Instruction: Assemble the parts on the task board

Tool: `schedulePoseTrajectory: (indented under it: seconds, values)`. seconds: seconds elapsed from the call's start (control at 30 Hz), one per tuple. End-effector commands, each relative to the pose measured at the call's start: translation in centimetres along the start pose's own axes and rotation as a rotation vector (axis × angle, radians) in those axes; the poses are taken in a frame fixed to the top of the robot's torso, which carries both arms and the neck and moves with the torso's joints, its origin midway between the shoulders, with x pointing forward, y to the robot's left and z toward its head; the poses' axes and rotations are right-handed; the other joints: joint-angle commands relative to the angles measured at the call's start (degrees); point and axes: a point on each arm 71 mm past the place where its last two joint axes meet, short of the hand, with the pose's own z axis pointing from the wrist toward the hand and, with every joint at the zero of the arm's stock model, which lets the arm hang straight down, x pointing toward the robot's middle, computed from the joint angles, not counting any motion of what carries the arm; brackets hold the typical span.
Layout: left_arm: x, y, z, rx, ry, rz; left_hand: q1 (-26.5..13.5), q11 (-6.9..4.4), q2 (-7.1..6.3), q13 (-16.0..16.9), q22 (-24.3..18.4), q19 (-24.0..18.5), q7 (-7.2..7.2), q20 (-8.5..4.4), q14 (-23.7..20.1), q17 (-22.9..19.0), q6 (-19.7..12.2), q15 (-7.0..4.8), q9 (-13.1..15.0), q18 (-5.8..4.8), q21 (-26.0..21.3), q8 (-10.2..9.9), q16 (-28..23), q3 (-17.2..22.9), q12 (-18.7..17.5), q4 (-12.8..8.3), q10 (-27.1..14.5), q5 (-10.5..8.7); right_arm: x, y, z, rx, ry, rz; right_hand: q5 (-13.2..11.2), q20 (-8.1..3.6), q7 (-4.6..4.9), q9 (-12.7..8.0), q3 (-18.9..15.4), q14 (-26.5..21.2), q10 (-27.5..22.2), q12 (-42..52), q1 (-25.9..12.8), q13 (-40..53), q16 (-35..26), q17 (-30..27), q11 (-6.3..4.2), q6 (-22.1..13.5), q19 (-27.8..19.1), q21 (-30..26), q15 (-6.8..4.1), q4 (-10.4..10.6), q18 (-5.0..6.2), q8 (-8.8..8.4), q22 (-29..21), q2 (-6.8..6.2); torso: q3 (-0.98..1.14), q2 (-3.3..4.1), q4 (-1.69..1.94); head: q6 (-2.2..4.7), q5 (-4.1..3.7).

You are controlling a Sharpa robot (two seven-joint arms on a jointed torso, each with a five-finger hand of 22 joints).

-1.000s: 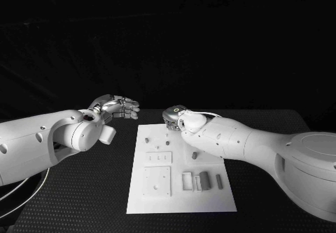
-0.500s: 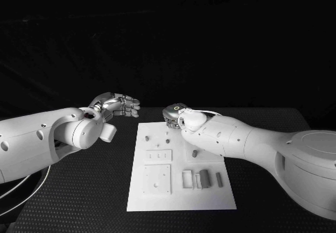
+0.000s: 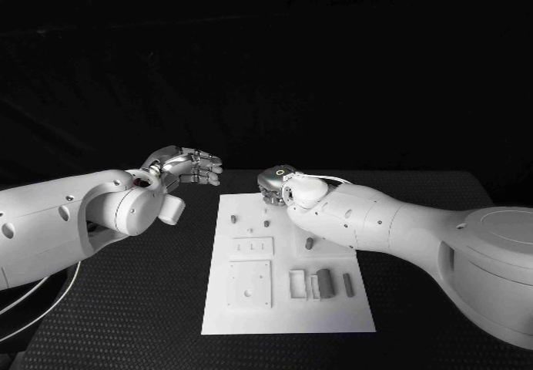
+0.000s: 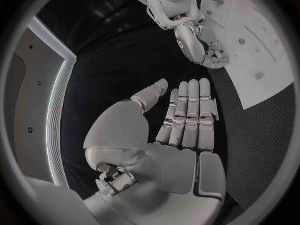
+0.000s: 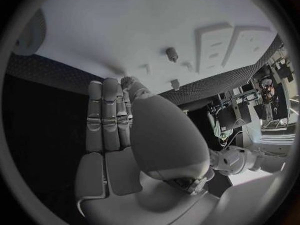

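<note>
Grey parts (image 3: 323,280) lie on the near half of the task board (image 3: 286,324) mid-table. At its far edge the right hand (image 3: 274,185) hovers, fingers curled and together, empty. Left hand (image 3: 186,167) hangs off the board's far-left corner, fingers extended, empty.

Dim scene with hard light from above

Light is falling from above on the white task board (image 3: 286,270) and the arms, while the background is staying black. Small glare is shining on the left hand (image 3: 186,168). The wrist views are bending straight edges strongly near the rim.
</note>
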Motion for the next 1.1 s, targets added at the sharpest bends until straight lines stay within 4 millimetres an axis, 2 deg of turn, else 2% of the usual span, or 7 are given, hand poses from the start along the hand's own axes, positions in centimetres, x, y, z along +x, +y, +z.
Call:
schedulePoseTrajectory:
  seconds: [0.03,0.47,0.67,0.83,1.0,1.03,1.1]
  values:
    - [0.1,-0.2,0.0,0.012,0.006,0.003,-0.38,0.17,-0.30,0.07,0.06,-0.10,0.32,-0.06,-0.16,0.10,0.16,0.25,0.09,-0.10,-0.38,-0.30,-0.32,-0.31,-0.25,-0.02,0.10,-0.37,0.2,0.2,0.0,-0.005,0.016,0.001,0.26,0.04,0.08,-0.09,0.00,-0.13,-0.47,-0.22,-0.63,-0.04,0.38,0.05,-0.07,-0.51,-0.50,0.26,0.32,-0.50,2.41,-0.41,1.26,-0.22,0.01,0.01,0.00,-0.05,-0.04]
    - [-0.1,-0.2,0.0,0.013,0.000,0.004,-0.42,0.19,-0.35,0.15,0.09,-0.11,0.34,-0.04,-0.18,0.14,0.14,0.26,0.10,-0.11,-0.42,-0.34,-0.37,-0.33,-0.35,-0.01,0.10,-0.38,0.2,-0.1,0.0,0.013,0.005,0.010,0.25,0.19,0.81,-0.41,0.82,-0.50,-2.35,-0.39,-3.05,-0.40,0.67,-0.01,0.47,-2.12,-0.61,0.45,0.81,-0.92,2.41,-1.41,1.20,-1.75,-0.01,0.06,-0.01,0.09,-0.16]
    - [-0.2,-0.3,0.0,0.014,-0.001,0.004,-0.42,0.20,-0.37,0.18,0.10,-0.12,0.35,-0.04,-0.19,0.16,0.12,0.27,0.10,-0.11,-0.45,-0.36,-0.40,-0.33,-0.39,-0.01,0.08,-0.38,0.1,0.0,0.0,0.009,-0.013,0.032,0.26,0.36,2.35,-1.46,2.49,-1.07,-6.08,-0.58,-5.95,-0.96,0.76,-0.24,1.53,-5.85,-0.73,0.34,1.81,-0.01,2.41,-3.43,1.13,-4.64,-0.01,0.06,0.03,0.09,-0.18]
    - [-0.3,-0.3,0.0,0.014,-0.005,0.004,-0.42,0.21,-0.38,0.20,0.11,-0.13,0.35,-0.04,-0.20,0.17,0.11,0.28,0.10,-0.11,-0.47,-0.38,-0.42,-0.33,-0.43,-0.01,0.07,-0.38,-0.1,-0.3,-0.1,0.009,-0.040,0.042,0.24,0.39,2.04,-1.87,4.05,-1.34,-7.97,-0.41,-7.30,-0.98,0.93,-0.37,1.98,-7.90,-0.72,0.33,2.24,0.41,2.41,-4.27,1.15,-6.25,-0.03,0.07,0.02,0.14,-0.17]
    - [-0.7,-0.2,-0.1,0.013,-0.015,0.005,-0.41,0.22,-0.39,0.23,0.11,-0.14,0.36,-0.03,-0.21,0.18,0.11,0.28,0.11,-0.12,-0.48,-0.39,-0.45,-0.33,-0.46,-0.02,0.07,-0.38,-0.4,-0.9,-0.6,0.002,-0.102,0.075,0.21,0.35,1.67,-1.79,5.26,-1.36,-8.22,-0.20,-7.92,-0.87,1.19,-0.42,2.01,-8.20,-0.66,0.41,2.27,0.24,2.41,-4.12,1.20,-6.82,0.00,0.06,-0.06,0.21,-0.09]
    - [-0.9,-0.1,-0.2,0.013,-0.019,0.005,-0.40,0.22,-0.38,0.24,0.12,-0.14,0.36,-0.03,-0.22,0.18,0.11,0.28,0.11,-0.11,-0.49,-0.40,-0.45,-0.32,-0.47,-0.02,0.07,-0.37,-0.8,-1.1,-0.8,-0.004,-0.120,0.094,0.19,0.25,1.60,-1.69,5.68,-1.16,-7.99,-0.03,-7.99,-0.79,1.41,-0.39,1.91,-8.04,-0.49,0.57,2.18,-0.06,2.41,-3.91,1.24,-6.90,0.03,0.05,-0.20,0.50,-0.14]
    - [-1.2,-0.1,-0.2,0.015,-0.024,0.006,-0.41,0.22,-0.40,0.25,0.12,-0.14,0.36,-0.03,-0.22,0.19,0.10,0.29,0.11,-0.12,-0.50,-0.40,-0.46,-0.33,-0.48,-0.02,0.07,-0.38,-1.6,-1.4,-1.1,-0.018,-0.149,0.131,0.14,-0.06,1.64,-1.54,6.18,-0.26,-7.45,0.26,-8.38,-0.65,2.43,-0.03,1.73,-7.85,0.27,1.30,1.98,-0.73,2.41,-3.57,1.42,-6.94,0.06,0.09,-0.20,0.81,-0.35]
